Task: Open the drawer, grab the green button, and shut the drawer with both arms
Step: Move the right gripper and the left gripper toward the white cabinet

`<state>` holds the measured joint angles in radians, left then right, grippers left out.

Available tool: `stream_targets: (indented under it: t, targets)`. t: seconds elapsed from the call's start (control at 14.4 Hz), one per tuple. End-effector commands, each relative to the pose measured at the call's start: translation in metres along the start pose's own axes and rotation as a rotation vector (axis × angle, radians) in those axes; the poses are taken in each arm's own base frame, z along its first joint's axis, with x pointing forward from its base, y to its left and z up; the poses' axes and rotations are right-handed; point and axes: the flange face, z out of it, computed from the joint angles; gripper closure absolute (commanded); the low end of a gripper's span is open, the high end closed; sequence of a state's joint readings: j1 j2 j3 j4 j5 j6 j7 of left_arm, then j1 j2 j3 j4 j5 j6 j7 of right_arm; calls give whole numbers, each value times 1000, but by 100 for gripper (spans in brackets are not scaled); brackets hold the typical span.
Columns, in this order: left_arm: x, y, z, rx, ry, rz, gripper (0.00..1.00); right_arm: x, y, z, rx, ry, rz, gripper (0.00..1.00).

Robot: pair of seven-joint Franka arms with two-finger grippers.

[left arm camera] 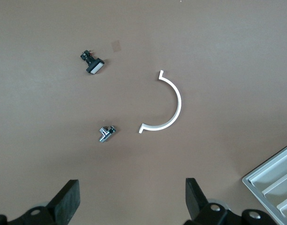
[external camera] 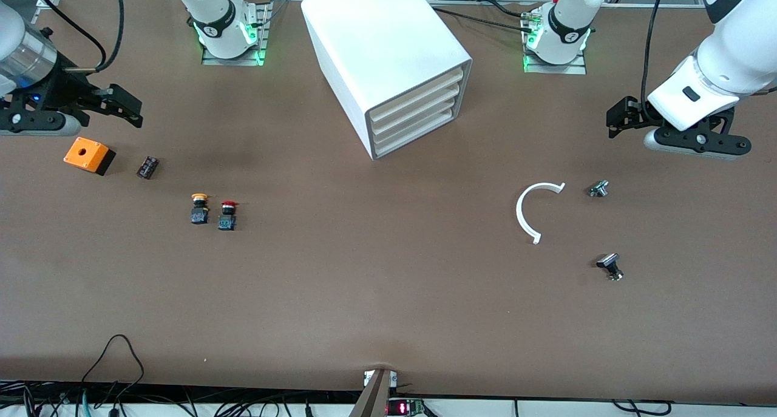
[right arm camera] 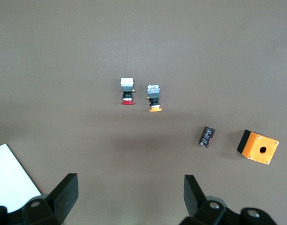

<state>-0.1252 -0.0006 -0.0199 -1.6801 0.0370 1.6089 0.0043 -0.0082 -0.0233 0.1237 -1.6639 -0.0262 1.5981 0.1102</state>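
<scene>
The drawer [external camera: 419,132], lowest of four cream-fronted trays in the white cabinet [external camera: 382,47], sat pushed in flush with the three above it, and the green-capped button was not visible anywhere. From the cabinet, at about eight o'clock in the front view, the red-capped button [external camera: 227,215] and the yellow-capped button [external camera: 199,208] stood side by side; farther toward the right arm's end of the table lay a small dark cylinder [external camera: 147,167] and an orange box [external camera: 88,155] with a hole in its top. At about four o'clock from the cabinet lay a white half-ring [external camera: 533,209], with a small metal part [external camera: 598,189] just beside it and a black switch part [external camera: 610,266] nearer the camera. The right gripper [external camera: 130,110] hung above the orange box, jaws apart and empty. The left gripper [external camera: 616,121] hung above the metal part, fingers [left arm camera: 68,199] spread wide, holding nothing.
</scene>
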Motion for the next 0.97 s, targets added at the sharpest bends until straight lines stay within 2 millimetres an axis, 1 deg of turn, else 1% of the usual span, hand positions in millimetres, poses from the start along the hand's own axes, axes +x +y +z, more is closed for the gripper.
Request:
stream_targets:
  t: [0.0,0.14,0.28,0.42,0.49,0.56,0.63,0.76,0.83,0.9]
  targets:
    - [1,2,-7,-19,-14,-11,1,2,-23,5,-7,-23,-28,0]
    - [1,4,-7,-26,-20,-8,1,4,-45,10,-27,-20,-69,0]
    - [-1,7,-5,-71,-41,-7,1,10,-50,21,-31,-34,-36,0]
    - [-7,13,1,-206,-107,-11,1,17,-54,30,-9,-33,-35,0]
    - [-6,17,11,-262,-158,-12,1,21,-59,32,13,-18,-31,0]
    - [-8,23,16,-296,-197,-2,1,21,-70,30,27,-1,-47,0]
    - [-12,32,22,-343,-249,13,1,24,-77,37,27,-5,-59,0]
    - [-10,51,49,-493,-394,38,1,27,-98,45,25,-10,-87,0]
    - [-6,60,59,-568,-436,53,1,38,-103,45,32,-9,-58,0]
    - [0,71,74,-632,-463,86,1,50,-107,40,40,-5,-21,0]
